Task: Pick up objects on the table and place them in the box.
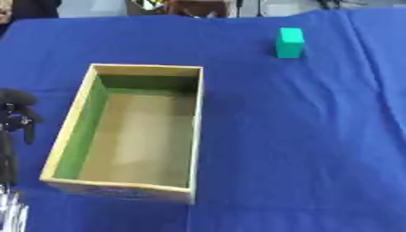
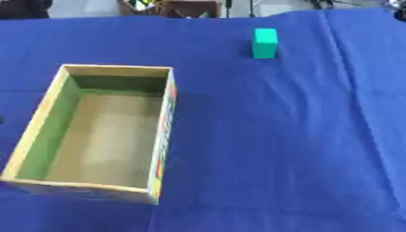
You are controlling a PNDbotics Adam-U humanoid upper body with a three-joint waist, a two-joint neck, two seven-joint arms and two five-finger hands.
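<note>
Table (image 1: 317, 149) under blue cloth fills the view, with wide bare room on the right. Box (image 1: 142, 70) of wood, open-topped and empty, sits near left; coloured print on its right wall is unreadable. Green block (image 1: 289, 43) stands far right, well apart. Left hand (image 1: 17, 115) shows at the left edge; whether its fingers are wide or narrow I cannot tell.

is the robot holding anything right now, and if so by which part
Nothing is held. The left hand shows at the left edge, apart from the box. The green block stands alone on the cloth; the right hand is out of view.
</note>
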